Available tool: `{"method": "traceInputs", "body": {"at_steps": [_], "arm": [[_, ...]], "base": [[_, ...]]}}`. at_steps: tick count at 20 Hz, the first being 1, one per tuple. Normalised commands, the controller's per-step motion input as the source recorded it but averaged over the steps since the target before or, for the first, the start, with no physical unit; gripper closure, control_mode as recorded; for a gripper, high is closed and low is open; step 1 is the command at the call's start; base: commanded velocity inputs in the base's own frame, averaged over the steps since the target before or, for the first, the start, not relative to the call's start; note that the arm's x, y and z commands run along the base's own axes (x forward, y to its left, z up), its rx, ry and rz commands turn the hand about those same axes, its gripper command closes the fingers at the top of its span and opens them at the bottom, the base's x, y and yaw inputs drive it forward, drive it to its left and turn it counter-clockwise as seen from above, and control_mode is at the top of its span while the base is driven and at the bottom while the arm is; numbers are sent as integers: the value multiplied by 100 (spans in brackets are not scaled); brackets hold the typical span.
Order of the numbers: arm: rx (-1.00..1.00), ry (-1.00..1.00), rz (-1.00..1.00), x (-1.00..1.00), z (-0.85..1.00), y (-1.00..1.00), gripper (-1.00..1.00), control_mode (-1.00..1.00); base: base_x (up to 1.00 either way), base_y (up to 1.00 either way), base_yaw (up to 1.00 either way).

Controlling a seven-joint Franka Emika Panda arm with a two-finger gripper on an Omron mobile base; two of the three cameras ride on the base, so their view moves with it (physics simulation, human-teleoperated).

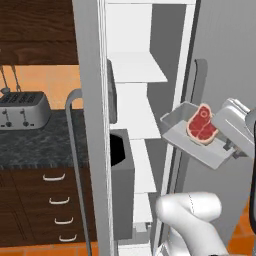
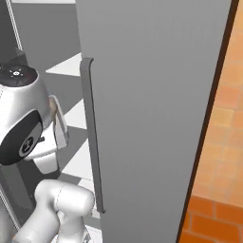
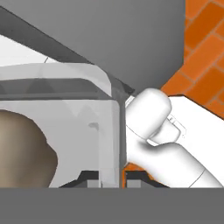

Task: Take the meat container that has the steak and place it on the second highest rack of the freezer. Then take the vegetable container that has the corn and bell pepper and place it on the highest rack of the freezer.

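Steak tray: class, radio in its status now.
Pincer shut on tray wall. Steak aboard, tray tilted, outside freezer. Door handle close behind.

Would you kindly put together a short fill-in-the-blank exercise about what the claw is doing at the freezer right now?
1. The clear container carries a red ____.
2. The claw is ____ on the container's wall.
3. The freezer door stands ____.
4. On the dark counter left of the freezer sits a grey ____.

Missing words: steak; shut; open; toaster
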Motion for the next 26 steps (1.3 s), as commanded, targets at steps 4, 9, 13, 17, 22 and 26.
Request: {"method": "traceInputs", "body": {"at_steps": [4, 9, 13, 17, 22, 26], "arm": [[0, 0, 0, 0, 0, 0, 100, 100], [2, 0, -27, 25, -2, 3, 100, -100], [3, 3, -31, 42, -17, 2, 100, -100], [8, 4, -20, 62, -25, 4, 100, -100], [9, 6, -3, 76, -49, 23, 100, -100], [4, 2, -3, 87, -47, 29, 100, -100]], "base": [[13, 61, -16], [0, 0, 0], [0, 0, 0], [0, 0, 0], [0, 0, 0], [0, 0, 0]]}}
